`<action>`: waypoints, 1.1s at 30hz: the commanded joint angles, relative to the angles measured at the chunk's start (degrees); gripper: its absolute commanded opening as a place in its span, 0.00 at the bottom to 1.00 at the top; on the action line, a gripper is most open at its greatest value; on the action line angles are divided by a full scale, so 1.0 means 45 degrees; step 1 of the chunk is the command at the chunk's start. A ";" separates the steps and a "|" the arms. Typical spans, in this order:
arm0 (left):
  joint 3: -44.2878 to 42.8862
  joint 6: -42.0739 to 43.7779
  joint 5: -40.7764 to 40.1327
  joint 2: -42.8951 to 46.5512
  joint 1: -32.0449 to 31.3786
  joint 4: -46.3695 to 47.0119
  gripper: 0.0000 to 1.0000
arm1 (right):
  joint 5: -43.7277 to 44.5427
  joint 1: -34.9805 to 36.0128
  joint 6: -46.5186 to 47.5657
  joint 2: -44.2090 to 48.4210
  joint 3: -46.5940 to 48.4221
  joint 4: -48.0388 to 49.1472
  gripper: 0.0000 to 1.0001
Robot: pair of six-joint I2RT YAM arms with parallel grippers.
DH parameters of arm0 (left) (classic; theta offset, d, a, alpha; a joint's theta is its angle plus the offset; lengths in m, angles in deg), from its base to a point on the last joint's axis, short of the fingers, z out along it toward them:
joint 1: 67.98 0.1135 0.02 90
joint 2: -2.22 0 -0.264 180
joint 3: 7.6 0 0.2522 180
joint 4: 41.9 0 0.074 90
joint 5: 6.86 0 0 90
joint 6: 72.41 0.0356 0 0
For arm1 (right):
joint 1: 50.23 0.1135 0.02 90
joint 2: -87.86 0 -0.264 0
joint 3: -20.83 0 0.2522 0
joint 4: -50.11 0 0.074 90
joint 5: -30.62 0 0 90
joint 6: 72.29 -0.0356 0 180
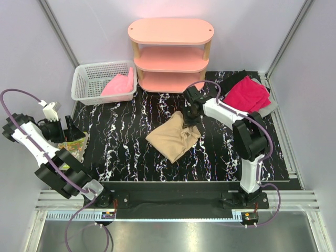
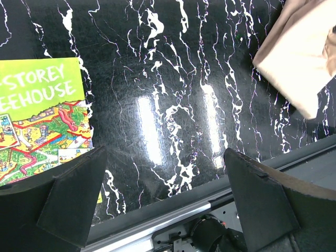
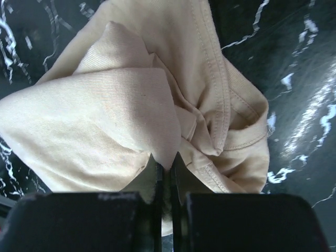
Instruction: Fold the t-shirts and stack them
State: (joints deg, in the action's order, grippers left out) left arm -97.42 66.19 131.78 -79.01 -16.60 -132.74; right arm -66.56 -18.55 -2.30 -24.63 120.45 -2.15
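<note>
Right end effector (image 1: 188,121) is down on the tan t-shirt (image 1: 172,139) mid-worktop (image 1: 126,131). In the wrist view its jaws are together, clamped on a raised ridge of the cloth, with a stitched hem bunched just beside the pinch. Left end effector (image 1: 68,127) hangs at the left edge above a picture book (image 1: 73,148), jaws apart, holding nothing, well apart from the shirt. Magenta-red t-shirt (image 1: 247,93) lies folded at the far right on darker cloth. Light pink t-shirt (image 1: 118,85) sits in the basket (image 1: 84,79). Judgement: step in hand is folding the tan shirt, partway. The near-left part lies flat and squared, the far-right part is crumpled under the grip. Shirt lies skew to the worktop edges, long axis roughly near-left to far-right, bunched end toward the right arm; neck or hem end cannot be told. Next move likely calls for carrying the pinched ridge over the flat panel, keeping the cloth taut, then releasing squarely.
</note>
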 commanded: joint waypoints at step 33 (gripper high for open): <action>0.0201 0.0236 -0.0692 0.0962 -0.1671 -0.0176 0.99 | -0.7915 -0.1667 -0.5314 0.2185 -0.3255 0.5038 1.00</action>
State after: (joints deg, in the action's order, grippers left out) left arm -96.52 67.09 129.27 -75.78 -24.01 -133.22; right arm -92.13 -22.70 -18.15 -14.46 111.47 8.97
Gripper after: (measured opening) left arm 0.987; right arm 0.994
